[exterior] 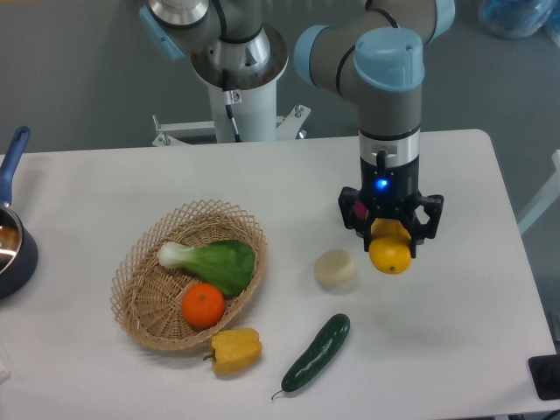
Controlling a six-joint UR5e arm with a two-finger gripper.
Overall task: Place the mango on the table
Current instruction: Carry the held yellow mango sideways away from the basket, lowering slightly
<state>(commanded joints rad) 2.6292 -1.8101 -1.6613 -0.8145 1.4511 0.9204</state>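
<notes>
The mango [390, 253] is a smooth yellow-orange fruit held between the fingers of my gripper [390, 238], which points down at a slant and is shut on it. It hangs over the right part of the white table [455, 315], just right of a pale round lump [334, 268]. It does not touch the tabletop. The gripper body hides the mango's top.
A wicker basket [140, 302] at the left centre holds a bok choy [214, 261] and an orange [203, 304]. A yellow bell pepper [234, 349] and a cucumber [317, 352] lie near the front edge. A blue-handled pot [10, 236] sits at the left edge.
</notes>
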